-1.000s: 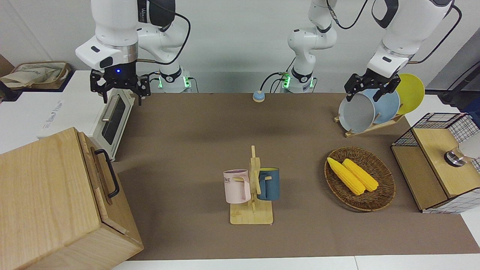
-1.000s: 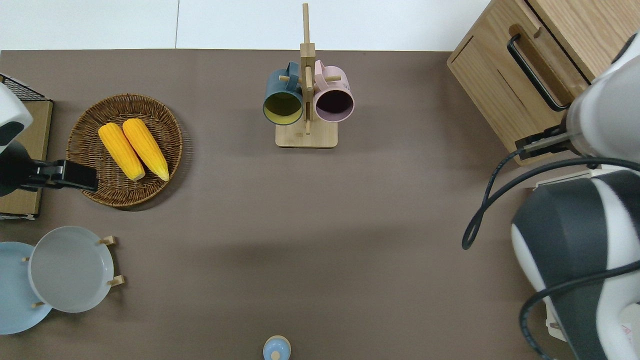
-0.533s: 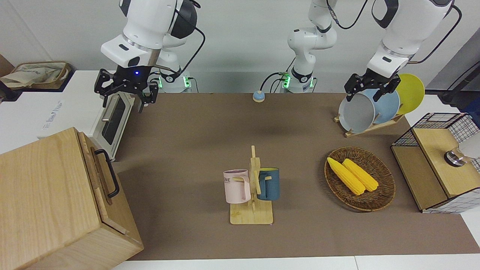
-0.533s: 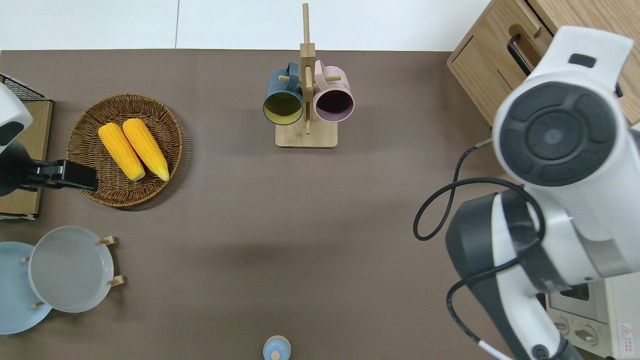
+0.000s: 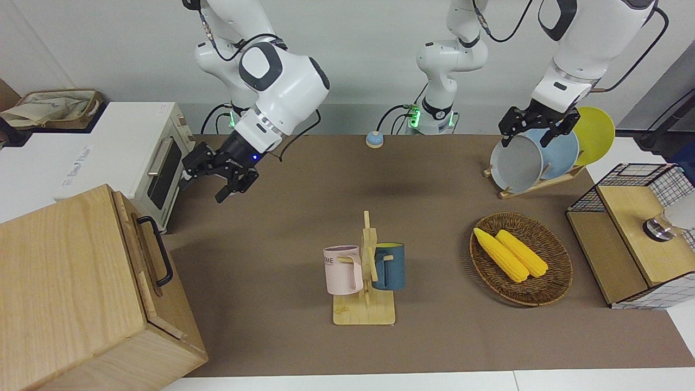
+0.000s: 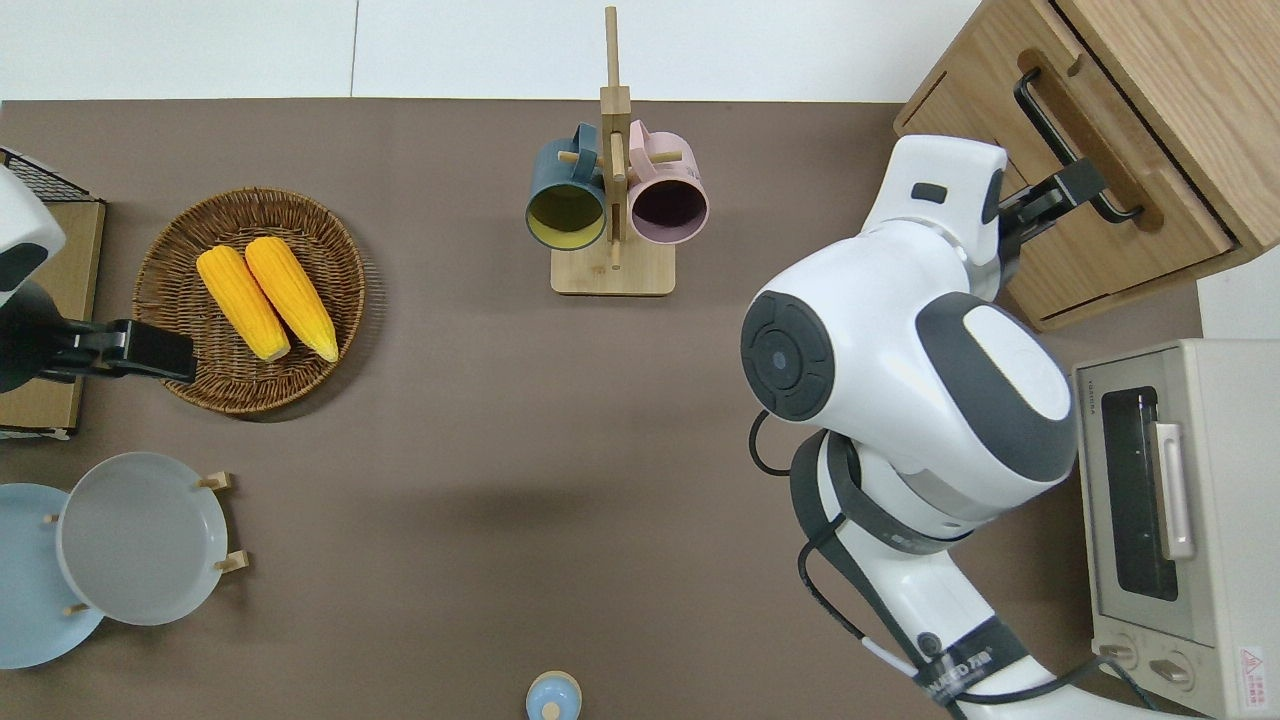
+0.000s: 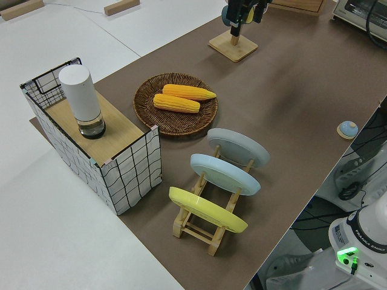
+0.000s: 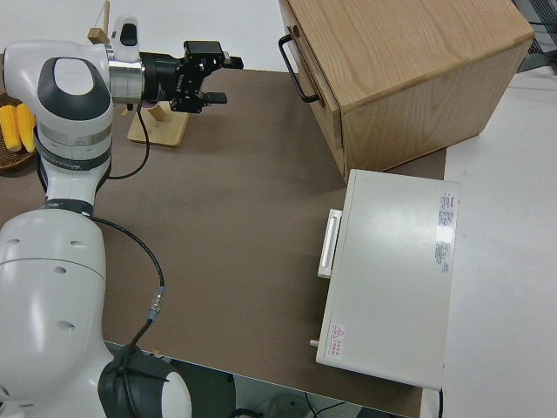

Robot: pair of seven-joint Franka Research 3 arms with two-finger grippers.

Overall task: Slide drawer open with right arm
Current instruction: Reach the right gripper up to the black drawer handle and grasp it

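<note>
The drawer (image 5: 142,251) is the light-wood front of the big wooden box, with a black bar handle (image 5: 157,251); it sits shut and also shows in the overhead view (image 6: 1100,215) and the right side view (image 8: 315,80). My right gripper (image 5: 206,187) is open and empty, held in the air with its fingers pointing at the drawer front. In the overhead view the right gripper (image 6: 1060,195) is over the mat's edge by the handle (image 6: 1065,135). The right side view shows the gripper (image 8: 222,80) clearly apart from the handle (image 8: 298,65). My left gripper (image 5: 535,130) is parked.
A white toaster oven (image 5: 157,163) stands beside the box, nearer to the robots. A mug rack (image 5: 365,271) stands mid-table. A wicker basket with corn (image 5: 554,271), a plate rack (image 5: 537,157) and a mesh cabinet (image 5: 635,233) are at the left arm's end.
My right arm has swung from above the toaster oven out over the mat and lowered, and its gripper now points sideways at the drawer front. The left arm has not moved.
</note>
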